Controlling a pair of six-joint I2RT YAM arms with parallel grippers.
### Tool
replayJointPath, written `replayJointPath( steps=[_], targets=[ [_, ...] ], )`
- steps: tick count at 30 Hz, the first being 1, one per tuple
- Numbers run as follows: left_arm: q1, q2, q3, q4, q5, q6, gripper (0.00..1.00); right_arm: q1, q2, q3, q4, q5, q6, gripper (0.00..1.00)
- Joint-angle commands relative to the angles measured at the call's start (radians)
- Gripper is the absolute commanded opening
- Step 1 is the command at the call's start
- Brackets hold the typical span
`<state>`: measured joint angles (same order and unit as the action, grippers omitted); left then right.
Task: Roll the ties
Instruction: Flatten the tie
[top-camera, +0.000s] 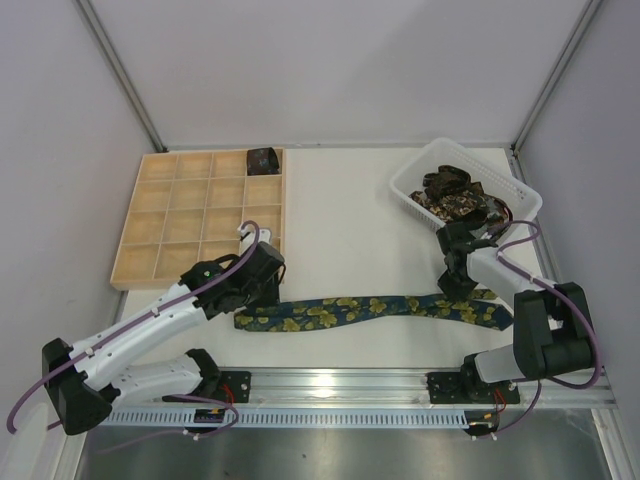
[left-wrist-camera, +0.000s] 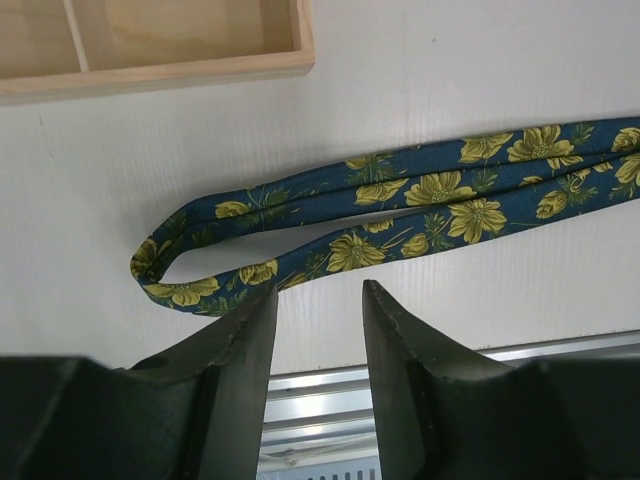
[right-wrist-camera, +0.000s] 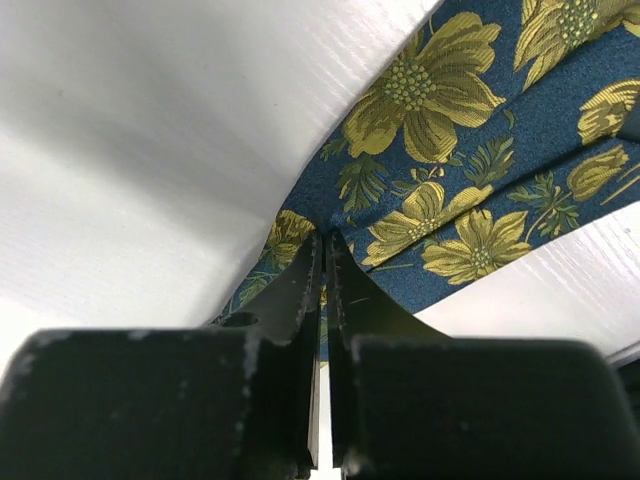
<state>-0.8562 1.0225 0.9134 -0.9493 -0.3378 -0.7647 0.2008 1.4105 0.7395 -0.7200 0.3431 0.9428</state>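
The left jaws, matte black tapered wedges, stand partly open and empty, just short of the looped left end of the navy tie (left-wrist-camera: 420, 195). The left arm (top-camera: 150, 325) reaches low toward 1 o'clock. The tie, smooth woven fabric with yellow-green flowers, lies in a wavy band at 6 o'clock on the white desk (top-camera: 340, 200). The pale wooden grid tray (top-camera: 150, 230) sits at 10 o'clock and the white slotted basket (top-camera: 415, 180) at 2 o'clock. The right arm (top-camera: 495, 270) is folded and points down, and the right jaws are closed on the tie's right end.

Left tool (left-wrist-camera: 320, 290), jaws apart, beside looped navy floral tie (left-wrist-camera: 440, 190)
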Motion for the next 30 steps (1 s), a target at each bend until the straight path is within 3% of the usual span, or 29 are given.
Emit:
replayJointPath(
  steps=[1,5,12,30],
  targets=[
    [0.005,-0.004,0.008,0.052,-0.026,0.074,0.45,-0.003,-0.013,0.043,-0.085,0.062,0.031,0.00],
    [0.005,-0.006,0.016,0.055,-0.036,0.113,0.45,0.003,-0.062,0.115,-0.191,0.111,0.086,0.00],
    [0.011,-0.027,0.028,0.058,-0.052,0.176,0.47,0.003,-0.113,0.084,-0.262,0.112,0.135,0.00],
    [0.106,-0.082,0.016,-0.065,-0.013,0.113,0.48,-0.031,-0.179,-0.107,-0.171,0.105,0.088,0.00]
  ],
)
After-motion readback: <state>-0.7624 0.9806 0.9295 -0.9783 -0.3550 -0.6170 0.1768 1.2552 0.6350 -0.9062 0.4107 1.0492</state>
